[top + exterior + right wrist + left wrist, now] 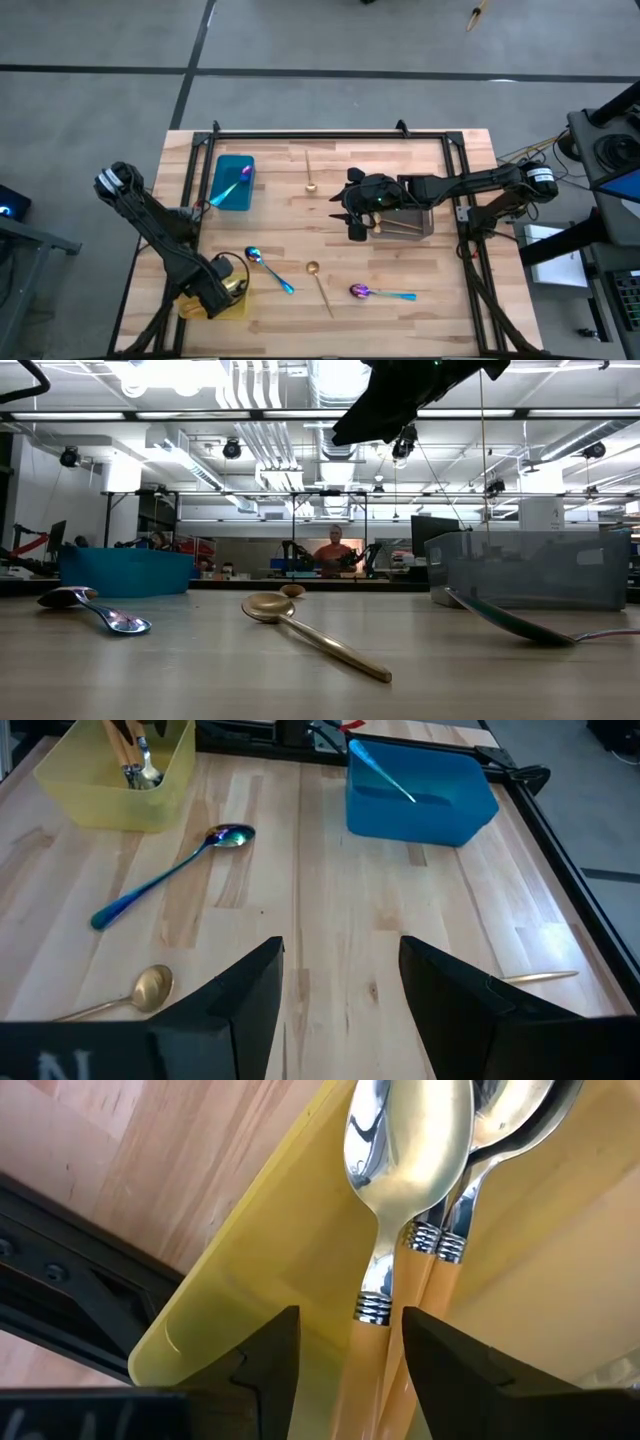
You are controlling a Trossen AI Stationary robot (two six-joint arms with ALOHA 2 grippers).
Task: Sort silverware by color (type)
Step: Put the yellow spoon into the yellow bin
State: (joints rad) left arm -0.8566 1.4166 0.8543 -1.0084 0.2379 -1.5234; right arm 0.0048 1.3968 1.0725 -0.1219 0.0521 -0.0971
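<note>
Gold spoon (pixel 310 628) lies closest to the low camera, bowl left, handle running toward lower right; same spoon sits lower centre of the high view on the counter (pixel 400 250). Second gold spoon (pixel 310 172) lies upper centre.

Left claw (pixel 228 285) is lower left in the high view, over the yellow tray (pixel 236 306). Its fingers (pixel 262 1370) stand spread, straddling the handles of the orange spoons (pixel 400 1210) lying in that tray; no contact visible, nothing pinched.

Right claw (pixel 357 215) hangs centre of the high view, just left of the grey tray (pixel 425 222), fingers (pixel 235 995) spread and empty above bare counter. Thin gold pieces lie in the grey tray; can't tell how many.

Teal tray (pixel 232 182) sits upper left with one blue-purple spoon (pixel 233 187) inside. Two more lie loose: blue spoon (pixel 268 268) just right of the yellow tray, purple spoon (pixel 380 293) lower centre-right with its teal handle pointing right.

Person (pixel 335 552) visible far back in the low view.
</note>
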